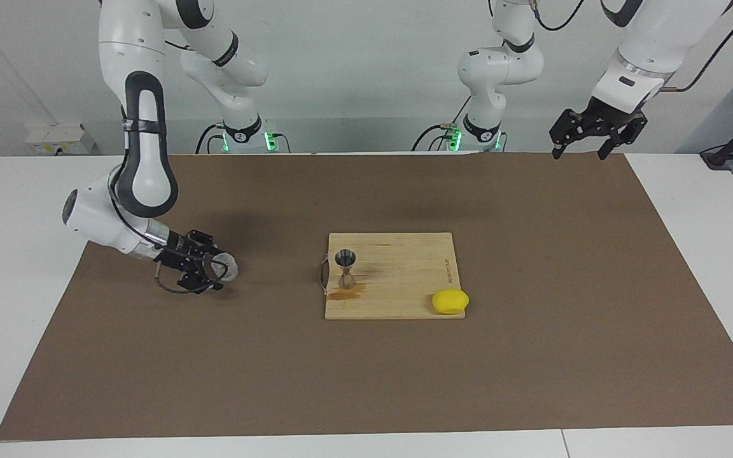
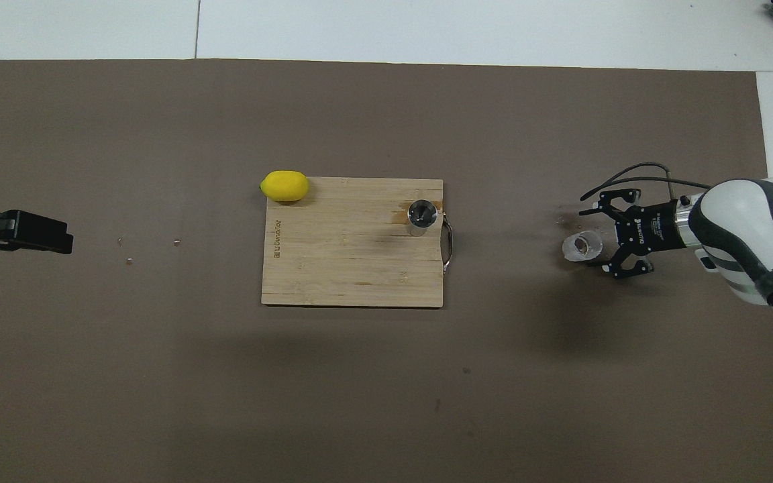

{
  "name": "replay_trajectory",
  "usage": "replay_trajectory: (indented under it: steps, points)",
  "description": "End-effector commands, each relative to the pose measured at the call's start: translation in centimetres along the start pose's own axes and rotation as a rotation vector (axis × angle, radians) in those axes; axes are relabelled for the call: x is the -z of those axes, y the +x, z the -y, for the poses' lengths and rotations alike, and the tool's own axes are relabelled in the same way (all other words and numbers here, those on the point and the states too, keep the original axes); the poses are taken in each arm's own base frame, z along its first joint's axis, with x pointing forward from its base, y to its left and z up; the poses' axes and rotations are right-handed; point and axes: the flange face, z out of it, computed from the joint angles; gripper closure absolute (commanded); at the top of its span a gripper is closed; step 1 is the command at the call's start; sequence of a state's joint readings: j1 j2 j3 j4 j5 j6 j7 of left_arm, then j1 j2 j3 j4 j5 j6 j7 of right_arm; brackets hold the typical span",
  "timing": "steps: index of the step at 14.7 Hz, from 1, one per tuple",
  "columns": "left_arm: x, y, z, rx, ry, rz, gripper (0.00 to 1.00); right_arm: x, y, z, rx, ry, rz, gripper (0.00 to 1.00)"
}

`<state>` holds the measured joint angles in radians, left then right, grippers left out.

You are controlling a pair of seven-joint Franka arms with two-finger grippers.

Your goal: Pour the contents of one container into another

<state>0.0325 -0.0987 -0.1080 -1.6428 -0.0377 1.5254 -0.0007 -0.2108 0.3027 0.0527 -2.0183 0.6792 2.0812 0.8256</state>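
The squat clear frosted cup (image 2: 581, 246) is set down on the table just ahead of the right pincer (image 1: 214, 272), jaws spread. The steel hourglass jigger (image 1: 345, 268) stands well apart; pouring appears done. The left pincer (image 1: 586, 135) waits, jaws apart.

Loads of open brown mat (image 1: 532, 356) all round the board (image 1: 398, 289), so a gripper can swing in from pretty much anywhere. On the board only the jigger (image 1: 345, 268) at the handle end and the lemon (image 1: 450, 301) on one corner stick up, well apart with bare wood between. The cup (image 1: 228, 268) stands on the mat toward the right arm's end, right gripper (image 1: 210, 272) low and spread around it.
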Motion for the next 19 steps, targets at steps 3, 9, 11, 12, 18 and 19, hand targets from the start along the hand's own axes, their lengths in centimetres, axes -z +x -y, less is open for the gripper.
replay_trajectory:
  steps: [3,9,11,12,18,19]
  points:
    - [0.2,-0.3,0.1,-0.001,-0.011,0.007,0.00,2.4,-4.6,-1.7,0.234,-0.144,-0.148,0.00]
    - [0.2,-0.3,0.1,-0.001,-0.011,0.007,0.00,-0.7,-10.0,-1.6,0.739,-0.437,-0.244,0.00]
    - [0.2,-0.3,0.1,-0.001,-0.011,0.007,0.00,-1.6,-11.7,-1.5,0.874,-0.539,-0.311,0.00]
    - [0.2,-0.4,0.1,-0.001,-0.011,0.007,0.00,-1.6,-12.7,-1.4,0.921,-0.581,-0.352,0.00]
    - [0.2,-0.3,0.1,-0.001,-0.011,0.009,0.00,3.8,-16.7,-1.0,1.200,-0.578,-0.395,0.00]
    - [0.2,-0.3,0.1,-0.001,-0.011,0.007,0.00,5.6,-17.0,-0.8,1.217,-0.554,-0.414,0.00]
